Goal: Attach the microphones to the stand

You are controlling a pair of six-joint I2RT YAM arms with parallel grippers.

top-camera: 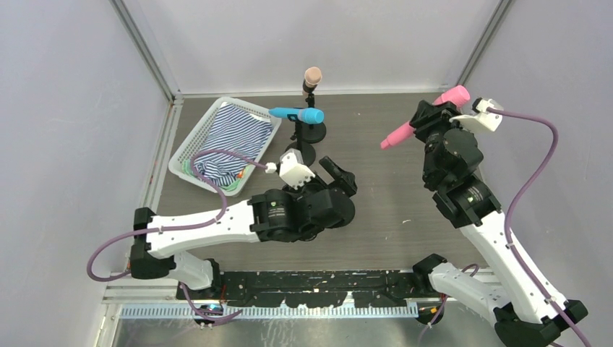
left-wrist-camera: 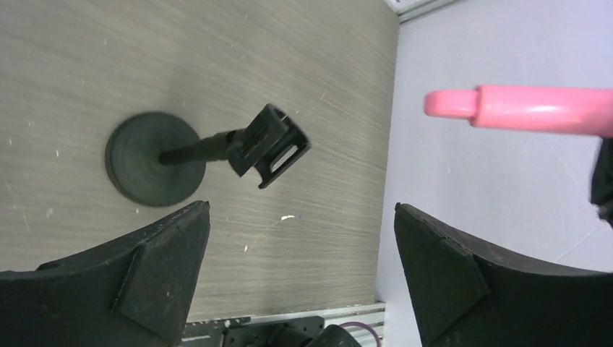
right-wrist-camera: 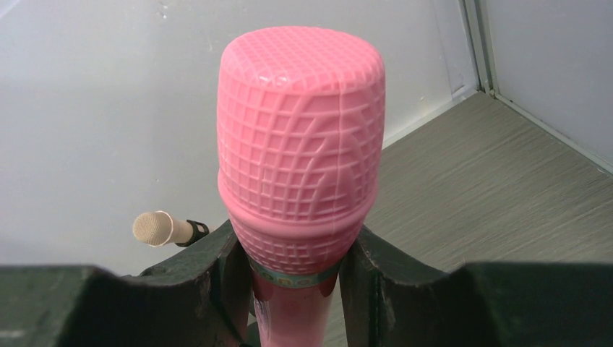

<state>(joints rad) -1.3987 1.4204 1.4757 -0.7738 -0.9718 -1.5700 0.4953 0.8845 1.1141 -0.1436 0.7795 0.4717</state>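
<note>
My right gripper point(top-camera: 431, 116) is shut on the pink microphone point(top-camera: 426, 116), just below its head, and holds it in the air at the back right; its head fills the right wrist view point(right-wrist-camera: 300, 144). The peach-beige microphone point(top-camera: 312, 75) stands upright in a black stand at the back, and also shows in the right wrist view point(right-wrist-camera: 155, 228). The blue microphone point(top-camera: 296, 114) lies level in a second stand. My left gripper point(top-camera: 338, 175) is open and empty at mid table. Its wrist view shows an empty black stand clip point(left-wrist-camera: 271, 147) on a round base point(left-wrist-camera: 154, 159), and the pink handle point(left-wrist-camera: 535, 108).
A white basket point(top-camera: 189, 142) with striped cloth point(top-camera: 231, 134) sits at the back left. Grey walls close in the table on three sides. The two filled stands' bases point(top-camera: 312, 132) sit close together just behind my left wrist.
</note>
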